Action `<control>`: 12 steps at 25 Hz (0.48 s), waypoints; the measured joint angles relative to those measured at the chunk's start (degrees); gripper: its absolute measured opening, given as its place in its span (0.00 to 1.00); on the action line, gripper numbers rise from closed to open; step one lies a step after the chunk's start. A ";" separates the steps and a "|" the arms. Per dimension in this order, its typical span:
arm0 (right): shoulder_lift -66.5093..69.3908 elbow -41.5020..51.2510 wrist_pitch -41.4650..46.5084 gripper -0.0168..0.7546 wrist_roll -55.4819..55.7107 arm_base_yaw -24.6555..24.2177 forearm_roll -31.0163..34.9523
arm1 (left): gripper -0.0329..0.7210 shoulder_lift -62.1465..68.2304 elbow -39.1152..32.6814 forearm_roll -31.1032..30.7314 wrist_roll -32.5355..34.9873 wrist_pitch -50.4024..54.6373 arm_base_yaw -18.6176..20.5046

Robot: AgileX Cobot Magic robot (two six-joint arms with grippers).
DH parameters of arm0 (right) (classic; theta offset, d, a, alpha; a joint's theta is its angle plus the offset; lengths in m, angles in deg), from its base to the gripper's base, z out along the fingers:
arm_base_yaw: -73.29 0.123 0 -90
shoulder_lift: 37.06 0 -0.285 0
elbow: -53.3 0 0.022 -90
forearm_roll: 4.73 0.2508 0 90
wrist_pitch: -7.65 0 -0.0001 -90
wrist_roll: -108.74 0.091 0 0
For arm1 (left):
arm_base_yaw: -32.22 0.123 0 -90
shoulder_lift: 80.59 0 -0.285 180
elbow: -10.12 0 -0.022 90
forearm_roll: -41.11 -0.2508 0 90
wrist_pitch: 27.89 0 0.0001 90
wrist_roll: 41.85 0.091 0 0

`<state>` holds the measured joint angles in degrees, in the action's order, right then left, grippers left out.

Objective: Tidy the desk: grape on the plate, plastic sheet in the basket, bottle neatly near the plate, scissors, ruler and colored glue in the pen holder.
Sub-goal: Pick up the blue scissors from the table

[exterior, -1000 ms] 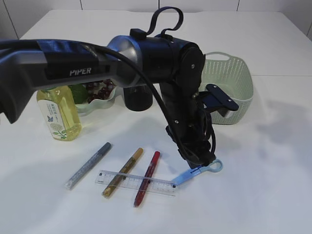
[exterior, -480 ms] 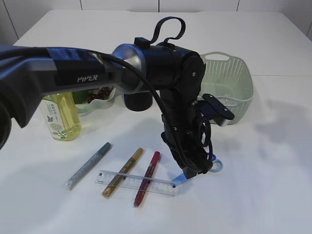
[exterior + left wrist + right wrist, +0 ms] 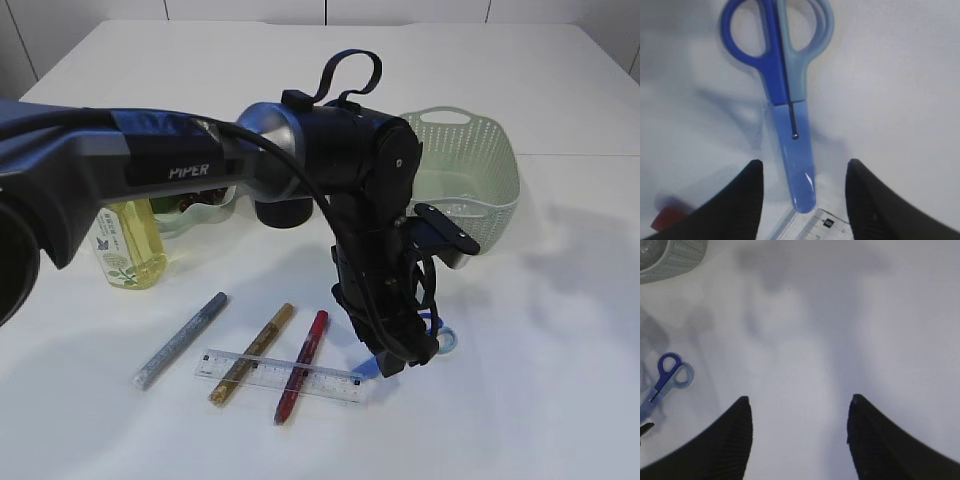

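Blue scissors (image 3: 790, 100) lie flat on the white table, the blades in a blue sheath. My left gripper (image 3: 805, 162) is open and straddles the sheath tip, with a gap on each side. In the exterior view that gripper (image 3: 400, 360) hides most of the scissors (image 3: 441, 338). The clear ruler (image 3: 280, 375) lies over a gold glue pen (image 3: 252, 352) and a red one (image 3: 302, 365); a silver one (image 3: 180, 340) lies to the left. The yellow bottle (image 3: 125, 245) stands by the plate (image 3: 210, 212). The arm hides the grape; the plastic sheet is partly in view in the basket. My right gripper (image 3: 800, 399) hangs open over bare table.
The black pen holder (image 3: 283, 212) stands behind the left arm, and the pale green basket (image 3: 470, 180) sits at the back right. The left arm stretches across the middle of the table. The table's far edge lies behind the basket.
My left arm has come down and shifted slightly left, so the gripper covers more of the scissors. Nothing on the table has moved. The right gripper is unchanged.
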<state>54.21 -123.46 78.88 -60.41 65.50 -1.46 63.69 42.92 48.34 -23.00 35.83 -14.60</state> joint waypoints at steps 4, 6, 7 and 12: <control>0.00 0.00 0.00 0.64 0.00 0.00 0.08 | 0.55 0.24 0.00 0.00 -1.01 0.72 0.00; 0.00 0.00 0.00 0.64 0.00 0.00 0.08 | 0.55 0.70 0.00 0.00 -1.56 1.12 0.00; 0.00 0.00 0.00 0.64 0.00 0.00 0.08 | 0.55 1.10 0.00 0.00 -1.67 1.40 0.00; 0.00 0.00 0.00 0.64 0.00 0.00 0.08 | 0.55 2.16 0.00 0.00 -1.90 1.66 0.00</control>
<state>54.21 -123.46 78.88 -60.41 65.50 -1.38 65.85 42.92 48.34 -24.89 37.50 -14.60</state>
